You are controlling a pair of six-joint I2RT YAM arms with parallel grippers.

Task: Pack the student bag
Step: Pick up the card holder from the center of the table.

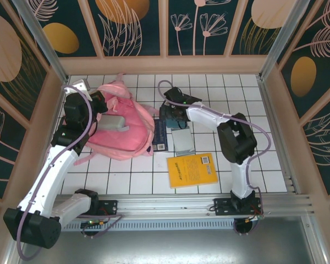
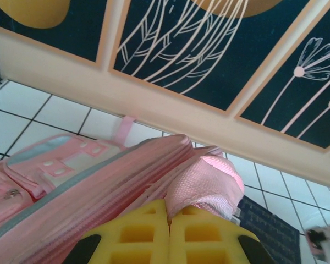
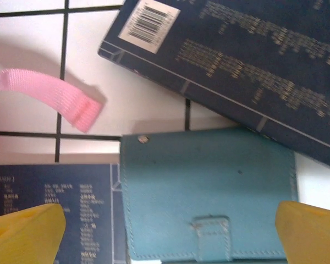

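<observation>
Packing looks barely begun. The student bag (image 1: 124, 129) lies on its side at the left of the tiled table (image 1: 264, 137), and the left gripper (image 2: 169, 223) has its yellow fingers pressed together on a fold of the bag's pink fabric near the opening, apparently to lift it open. The right gripper (image 3: 168, 234) hovers with its fingers spread wide on either side of a teal wallet (image 3: 209, 187) that rests against a dark blue book (image 3: 253, 71). A yellow book (image 1: 192, 169) and a grey flat item (image 1: 182, 142) lie outside the bag; a grey case shows inside it.
</observation>
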